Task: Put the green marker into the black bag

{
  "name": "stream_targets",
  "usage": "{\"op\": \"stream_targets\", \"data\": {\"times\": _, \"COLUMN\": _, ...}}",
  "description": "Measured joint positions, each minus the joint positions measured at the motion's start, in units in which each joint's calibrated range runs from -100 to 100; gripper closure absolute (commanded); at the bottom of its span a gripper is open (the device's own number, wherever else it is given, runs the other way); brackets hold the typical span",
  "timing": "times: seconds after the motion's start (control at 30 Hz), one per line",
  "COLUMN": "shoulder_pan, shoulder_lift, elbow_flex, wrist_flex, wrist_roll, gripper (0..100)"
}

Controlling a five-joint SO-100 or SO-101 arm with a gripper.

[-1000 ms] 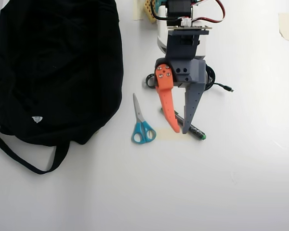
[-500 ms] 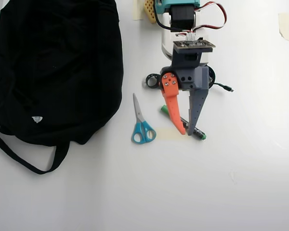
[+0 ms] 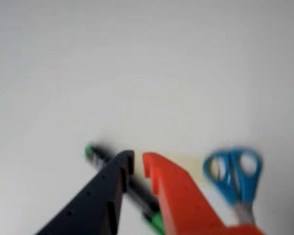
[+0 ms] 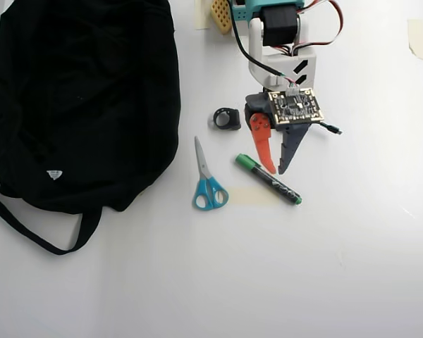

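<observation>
Claw (image 4: 277, 170) spread (empty) above one green marker (image 4: 268, 179), one scissors (image 4: 208, 179), one black bag (image 4: 77, 98) well apart.

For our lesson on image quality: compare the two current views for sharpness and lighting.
Wrist view: blurred throughout, the green marker, scissors and gripper all soft-edged. Overhead view: sharp, evenly lit, faint shadows; the black bag shows almost no fabric detail.

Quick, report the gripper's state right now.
Gripper: open, holding nothing; its orange and dark fingers straddle the green marker lying on the table.
</observation>
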Motion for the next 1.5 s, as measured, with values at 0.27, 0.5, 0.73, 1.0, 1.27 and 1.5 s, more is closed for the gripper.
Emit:
{"op": "stream_targets", "data": {"times": 0.27, "shoulder_pan": -3.0, "shoulder_lift": 0.0, "elbow_flex": -4.1, "wrist_flex": 14.4, "wrist_roll": 0.0, "gripper": 98}}
{"op": "stream_targets", "data": {"times": 0.5, "shoulder_pan": -5.3, "shoulder_lift": 0.0, "elbow_flex": -4.2, "wrist_flex": 23.2, "wrist_roll": 0.0, "gripper": 98}}
{"op": "stream_targets", "data": {"times": 0.73, "shoulder_pan": -5.5, "shoulder_lift": 0.0, "elbow_flex": -4.2, "wrist_flex": 27.3, "wrist_roll": 0.0, "gripper": 98}}
{"op": "stream_targets", "data": {"times": 1.0, "shoulder_pan": -5.5, "shoulder_lift": 0.0, "elbow_flex": -4.2, "wrist_flex": 27.6, "wrist_roll": 0.1, "gripper": 98}}
{"op": "stream_targets", "data": {"times": 1.27, "shoulder_pan": -5.1, "shoulder_lift": 0.0, "elbow_flex": -4.2, "wrist_flex": 27.7, "wrist_roll": 8.1, "gripper": 98}}
{"op": "stream_targets", "data": {"times": 1.5, "shoulder_pan": -4.6, "shoulder_lift": 0.0, "elbow_flex": -4.2, "wrist_flex": 27.7, "wrist_roll": 13.4, "gripper": 98}}
